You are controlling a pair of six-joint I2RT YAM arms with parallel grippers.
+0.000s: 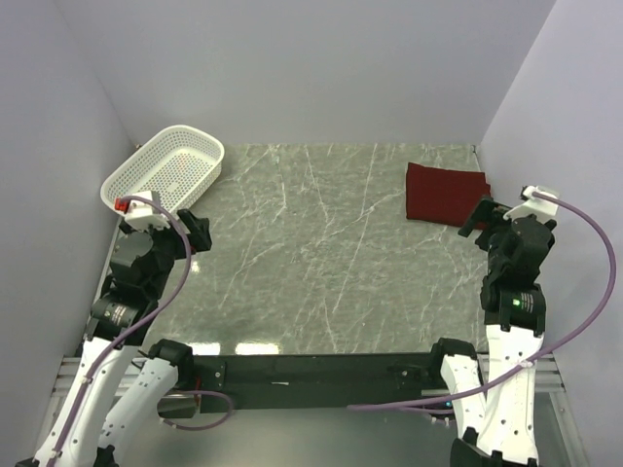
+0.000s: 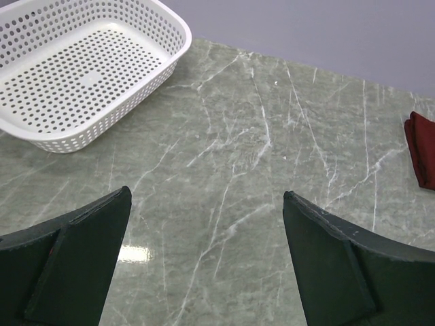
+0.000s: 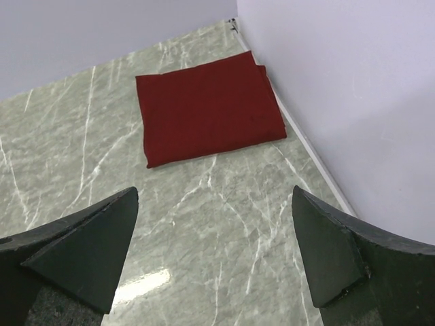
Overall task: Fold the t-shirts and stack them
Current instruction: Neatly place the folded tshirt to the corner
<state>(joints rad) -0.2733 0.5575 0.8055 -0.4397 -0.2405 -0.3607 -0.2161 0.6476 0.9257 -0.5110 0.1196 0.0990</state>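
A dark red t-shirt (image 1: 446, 194) lies folded into a flat rectangle at the table's far right corner, close to the right wall. The right wrist view shows the same t-shirt (image 3: 207, 107) ahead of my right gripper (image 3: 214, 193), which hangs open above bare marble with nothing between its fingers. In the overhead view my right gripper (image 1: 484, 216) is just in front of the shirt's near right edge. My left gripper (image 1: 199, 232) stays at the left side, open and empty (image 2: 207, 197). The t-shirt (image 2: 423, 148) peeks in at the left wrist view's right edge.
A white perforated basket (image 1: 165, 167) sits empty at the far left corner, also seen as the basket (image 2: 88, 64) ahead of my left gripper. Grey walls close in the table on three sides. A black rail (image 1: 311, 368) runs along the near edge.
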